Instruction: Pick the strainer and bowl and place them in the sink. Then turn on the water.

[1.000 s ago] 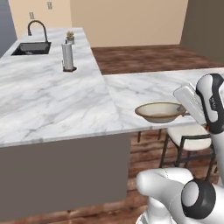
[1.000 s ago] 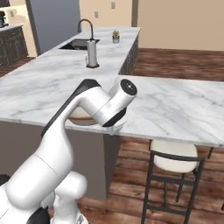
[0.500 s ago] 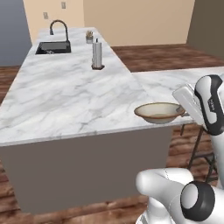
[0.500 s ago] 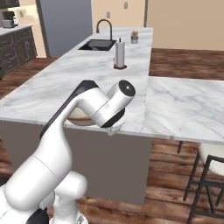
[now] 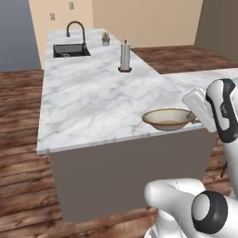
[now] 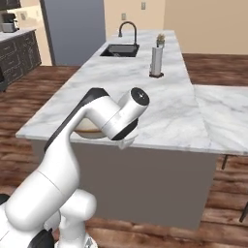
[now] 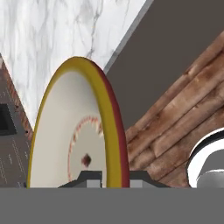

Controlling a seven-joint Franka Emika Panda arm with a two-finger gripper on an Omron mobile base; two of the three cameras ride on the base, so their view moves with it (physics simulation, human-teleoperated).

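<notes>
We carry the bowl (image 5: 168, 119) by its rim: in the hand view the tool (image 7: 107, 175) has its two dark tips pinched narrowly on the edge of the bowl (image 7: 78, 131), one tip inside the pale hollow and one outside the yellow-brown rim. That view alone gives us the grip itself, and the bowl's inside with a faint reddish ring and a dark spot at its middle.

From the left base view we see what the hand camera cannot: the bowl sits level at the near edge of the marble bench (image 5: 93, 97), with the arm's hand at its right side. Whether it rests on the bench or hangs just above it we cannot tell. Far along the bench lies the black sink (image 5: 71, 50) with its dark curved faucet (image 5: 76, 32), and between sink and bowl stands a paper towel roll (image 5: 125, 57), with a small potted plant (image 5: 106, 39) near the far end.

In the right base view our own arm covers most of the bowl (image 6: 89, 129); just a tan sliver shows beneath the elbow, while the sink (image 6: 119, 50) stays well apart from it.
</notes>
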